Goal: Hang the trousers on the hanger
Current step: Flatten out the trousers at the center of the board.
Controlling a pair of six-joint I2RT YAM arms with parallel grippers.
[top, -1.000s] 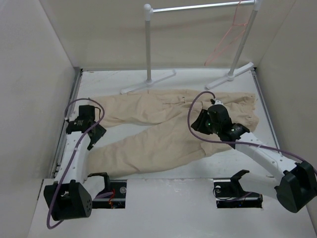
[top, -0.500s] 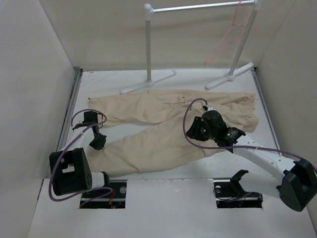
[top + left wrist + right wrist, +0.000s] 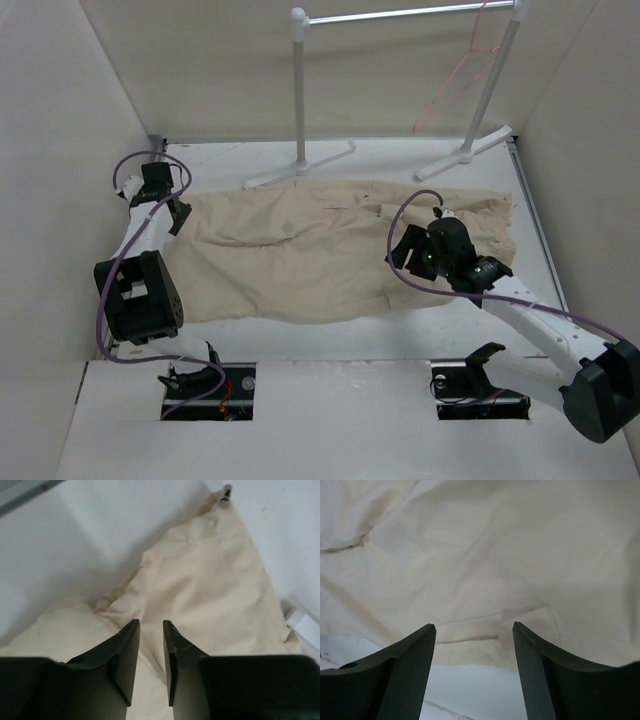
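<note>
Under your left pincer (image 3: 151, 652), narrowly parted and empty, the trousers (image 3: 320, 255) lie flat; right pincer (image 3: 474, 652) gapes. Next, fetch the hanger (image 3: 462, 75).

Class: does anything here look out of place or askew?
Only the hanger: it hangs tilted at the right end of the rail, empty. The trousers lie flat on the table, legs side by side. Nothing looks spilled or damaged.

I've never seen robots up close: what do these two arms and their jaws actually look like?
Both arms have white links with chunky black joint housings and black bases. A purple cable loops along each. The left gripper and right gripper each end in two flat, black, blade-like jaws. No markings are readable.
</note>
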